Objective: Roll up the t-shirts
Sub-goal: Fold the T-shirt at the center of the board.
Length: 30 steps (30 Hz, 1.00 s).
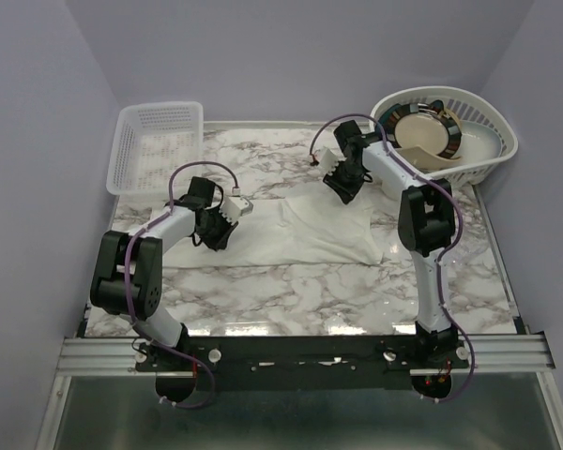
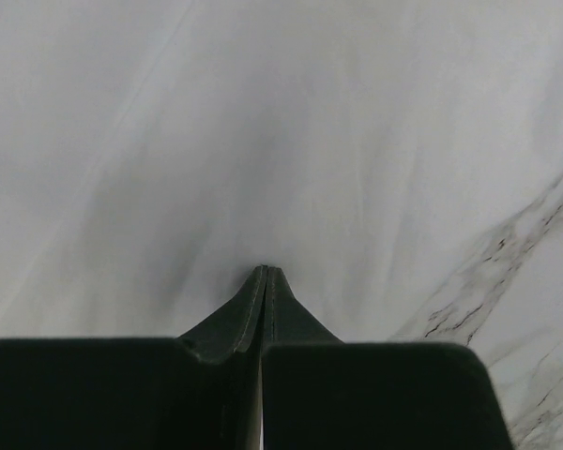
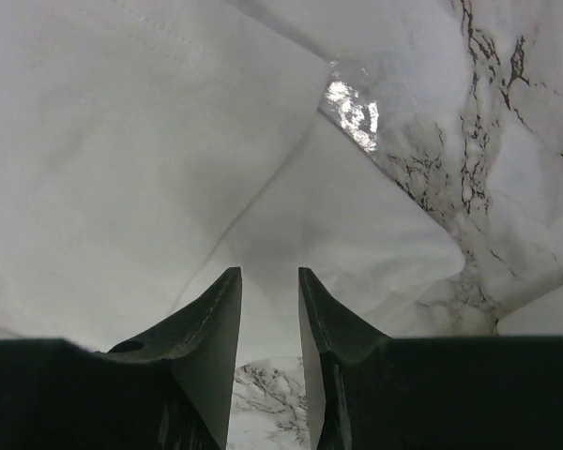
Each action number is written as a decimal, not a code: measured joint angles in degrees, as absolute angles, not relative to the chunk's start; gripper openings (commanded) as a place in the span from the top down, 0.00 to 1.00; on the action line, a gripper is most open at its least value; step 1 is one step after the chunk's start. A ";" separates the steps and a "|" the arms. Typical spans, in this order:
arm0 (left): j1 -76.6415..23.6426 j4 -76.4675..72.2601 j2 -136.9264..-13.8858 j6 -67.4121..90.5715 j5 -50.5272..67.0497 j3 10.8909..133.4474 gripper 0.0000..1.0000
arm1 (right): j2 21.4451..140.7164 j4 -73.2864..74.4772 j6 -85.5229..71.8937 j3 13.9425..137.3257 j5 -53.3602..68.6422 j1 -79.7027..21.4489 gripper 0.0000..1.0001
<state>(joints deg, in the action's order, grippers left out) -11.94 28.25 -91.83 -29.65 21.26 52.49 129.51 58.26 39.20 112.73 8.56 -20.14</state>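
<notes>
One white t-shirt (image 1: 310, 230) lies loosely spread on the marble table (image 1: 291, 291), in the middle. My left gripper (image 1: 218, 234) is down on its left part. In the left wrist view its jaws are pressed together, tips (image 2: 266, 272) dug into the white cloth (image 2: 263, 141), pinching it. My right gripper (image 1: 342, 190) hangs over the shirt's far edge. In the right wrist view its fingers (image 3: 268, 274) stand apart above a folded corner of the t-shirt (image 3: 122, 169), with nothing gripped between them. No printed marks show on the cloth.
A rectangular white lattice basket (image 1: 155, 145) stands at the back left. At the back right an oval white basket (image 1: 483, 131) holds a round plate (image 1: 422, 131) and other pieces. Bare marble (image 3: 507, 112) lies beside the shirt's far corner.
</notes>
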 measured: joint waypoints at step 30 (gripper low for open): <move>-5.80 36.21 -81.28 -37.52 17.45 50.43 0.70 | 99.09 63.24 47.48 80.84 14.41 -22.00 0.25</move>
